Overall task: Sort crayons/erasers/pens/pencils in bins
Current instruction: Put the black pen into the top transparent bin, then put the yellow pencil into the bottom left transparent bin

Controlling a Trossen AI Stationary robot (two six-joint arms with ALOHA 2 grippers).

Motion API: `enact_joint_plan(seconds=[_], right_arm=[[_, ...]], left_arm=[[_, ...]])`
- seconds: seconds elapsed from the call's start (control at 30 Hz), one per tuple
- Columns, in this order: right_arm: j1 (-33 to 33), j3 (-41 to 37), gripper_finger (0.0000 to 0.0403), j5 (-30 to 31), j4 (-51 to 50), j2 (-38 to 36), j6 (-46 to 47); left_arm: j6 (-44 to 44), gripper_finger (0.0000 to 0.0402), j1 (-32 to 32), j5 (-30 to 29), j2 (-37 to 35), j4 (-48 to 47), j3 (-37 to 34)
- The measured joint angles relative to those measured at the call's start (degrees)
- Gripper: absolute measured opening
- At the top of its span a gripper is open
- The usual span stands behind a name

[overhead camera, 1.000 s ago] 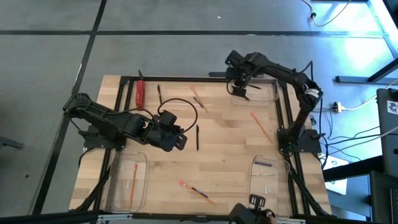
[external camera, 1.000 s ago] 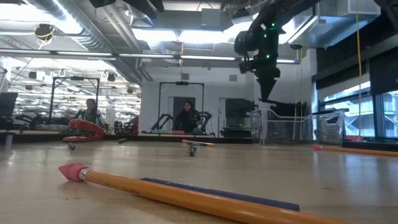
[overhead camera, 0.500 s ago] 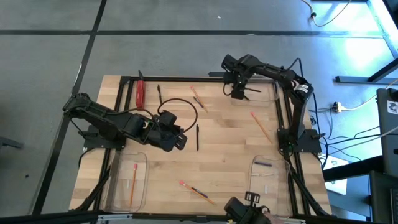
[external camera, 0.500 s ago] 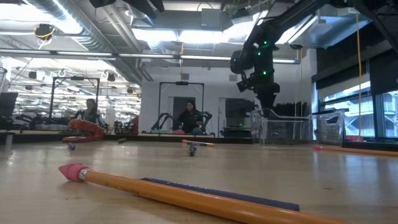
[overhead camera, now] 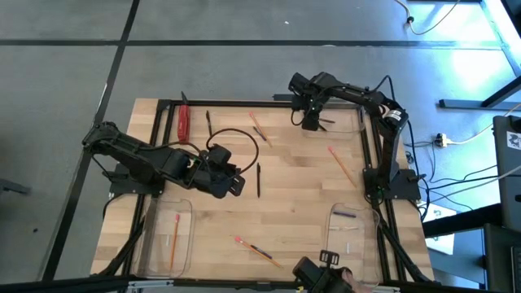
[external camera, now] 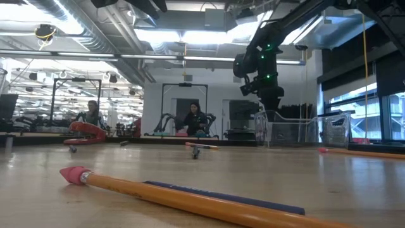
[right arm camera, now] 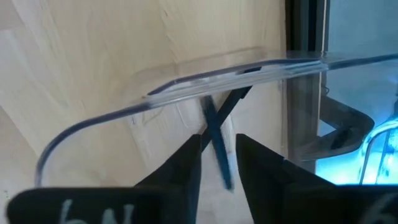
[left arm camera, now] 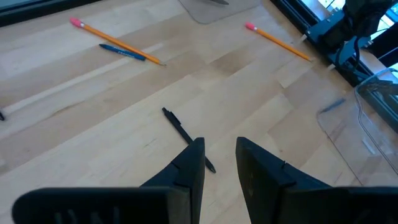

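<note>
Overhead, the wooden table (overhead camera: 285, 183) lies inside a black frame, with a red tool (overhead camera: 184, 120) and a looped black cable (overhead camera: 236, 140) near the far left. The right gripper (overhead camera: 312, 122) hangs over the clear bin (overhead camera: 346, 115) at the far right corner; its wrist view shows the two dark fingers (right arm camera: 180, 165) parted, with crossed pens (right arm camera: 217, 134) lying in the gap beyond them inside the bin's curved wall (right arm camera: 99, 124), and nothing visibly clamped. The left gripper (overhead camera: 232, 183) hovers high over mid-table, its fingers (left arm camera: 186, 171) apart and empty, just beside a loose black pen (overhead camera: 258, 179), which the left wrist view shows ahead of the fingertips (left arm camera: 186, 135). Loose pencils lie near the far edge (overhead camera: 259, 128), toward the right side (overhead camera: 342, 165) and near the front edge (overhead camera: 259, 252); the last lies against a dark stick, seen in the low view as a large orange shaft with a pink eraser (external camera: 190, 197). The near left bin (overhead camera: 167, 236) holds one pencil; the near right bin (overhead camera: 350, 232) holds a short dark stick, too small to tell whether it is a crayon. Only the low view shows the room behind, where two seated people (external camera: 193, 120) are visible, and it shows the right arm (external camera: 262, 69) from the side, its fingertips hidden behind the far bin's wall (external camera: 297, 130).
</note>
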Motion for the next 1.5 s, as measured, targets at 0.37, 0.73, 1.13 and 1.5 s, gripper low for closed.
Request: enact_joint_plan(seconds=[0.37, 0.73, 1.13, 1.5], right_arm=[[0.0, 2.05, 0.0145, -0.12, -3.47, -0.06, 3.54], [4.04, 11.3, 0.0146, -8.14, -11.56, -7.44, 11.29], [13.43, 4.86, 0.0146, -25.33, -10.61, -27.89, 21.81], [24.85, -13.58, 0.0146, -24.57, -1.57, -42.81, 32.49]], left_arm=[[-0.02, 0.0085, 0.0, 0.0, 0.0, -0.02, 0.0], [-2.6, 0.0085, -0.46, 0.46, 0.0, -0.13, 0.0], [-7.74, 0.0085, -6.39, -0.65, 0.0, 0.12, -0.43], [-14.79, 0.0085, -7.54, 0.63, 0.0, 0.28, -6.5]])
